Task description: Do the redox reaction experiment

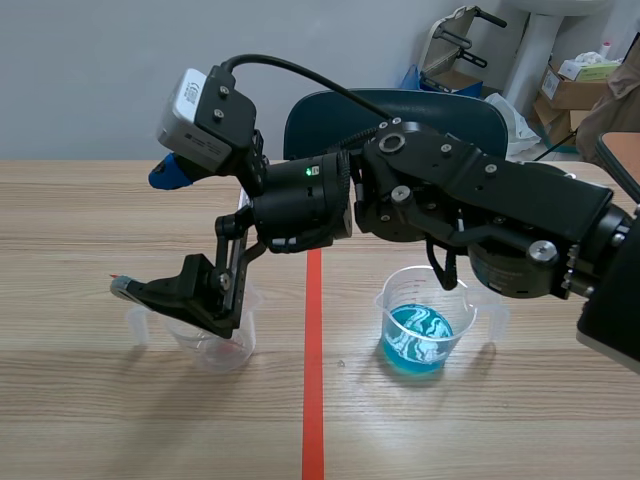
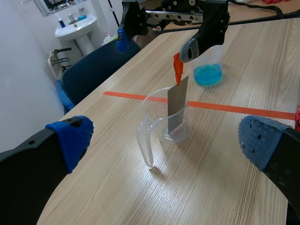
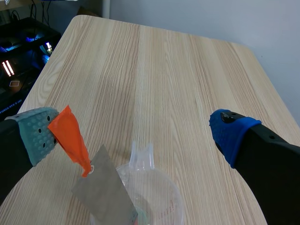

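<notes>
Left fingers (image 2: 72,136) and right fingers (image 3: 232,131) spread; strip (image 2: 177,105) stands in clear beaker (image 2: 152,108), blue beaker (image 2: 208,70) beyond.

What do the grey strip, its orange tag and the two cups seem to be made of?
Grey strip: probably thin sheet metal; flat, matte, with straight-cut edges.
Orange tag: looks like tape or plastic film; bright and slightly creased.
The cup holding the strip and the cup with blue liquid: probably clear plastic; see-through walls, moulded handles.
</notes>
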Robot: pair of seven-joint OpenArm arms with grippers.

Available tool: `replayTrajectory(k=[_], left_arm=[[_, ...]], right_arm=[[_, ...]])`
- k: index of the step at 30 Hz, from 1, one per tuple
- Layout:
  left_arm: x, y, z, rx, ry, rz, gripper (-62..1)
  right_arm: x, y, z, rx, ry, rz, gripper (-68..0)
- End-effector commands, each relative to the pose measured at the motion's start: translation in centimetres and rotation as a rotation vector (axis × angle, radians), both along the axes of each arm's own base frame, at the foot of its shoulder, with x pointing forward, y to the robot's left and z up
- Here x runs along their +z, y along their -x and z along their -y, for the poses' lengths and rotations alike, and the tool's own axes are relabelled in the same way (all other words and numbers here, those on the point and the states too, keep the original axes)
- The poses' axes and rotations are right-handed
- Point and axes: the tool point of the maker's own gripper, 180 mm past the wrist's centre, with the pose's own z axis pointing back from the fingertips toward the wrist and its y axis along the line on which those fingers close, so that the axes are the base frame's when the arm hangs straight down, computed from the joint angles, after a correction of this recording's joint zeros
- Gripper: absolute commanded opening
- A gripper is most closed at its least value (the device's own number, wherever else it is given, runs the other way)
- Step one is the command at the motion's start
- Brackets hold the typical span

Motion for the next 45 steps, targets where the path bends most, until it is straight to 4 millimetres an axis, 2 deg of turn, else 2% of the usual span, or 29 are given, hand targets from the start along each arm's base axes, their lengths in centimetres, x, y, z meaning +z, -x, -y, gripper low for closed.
replayTrajectory(k=[1,6,11,23,29,34,40,45], left_arm=[[0.8,-0.4,0.1,-0.002,0.017,0.031,1.4],[0.5,-1.1,-0.4,0.019,-0.025,0.03,1.4],[0.6,-2.3,-1.0,0.049,-0.079,0.046,1.4],[-0.4,-6.3,-0.3,0.229,-0.268,0.07,1.4],[0.2,-8.0,1.0,0.306,-0.36,0.077,1.4],[0.9,-9.1,2.9,0.304,-0.444,0.074,1.4],[1.8,-9.7,5.2,0.285,-0.504,0.085,1.4],[2.5,-9.1,7.5,0.231,-0.505,0.081,1.4]], right_arm=[[1.6,-0.3,-0.4,0.001,-0.055,-0.001,0.4],[2.5,-0.4,0.5,-0.007,-0.093,-0.019,0.4],[4.1,-0.9,3.0,-0.072,-0.167,-0.005,0.4],[4.6,1.8,10.0,-0.239,-0.201,0.05,0.4],[4.9,2.9,13.8,-0.35,-0.187,0.024,0.4],[5.6,3.7,16.4,-0.433,-0.197,-0.017,0.4],[6.4,4.1,19.2,-0.54,-0.203,-0.028,0.4],[7.0,4.1,21.5,-0.644,-0.188,-0.014,0.4]])
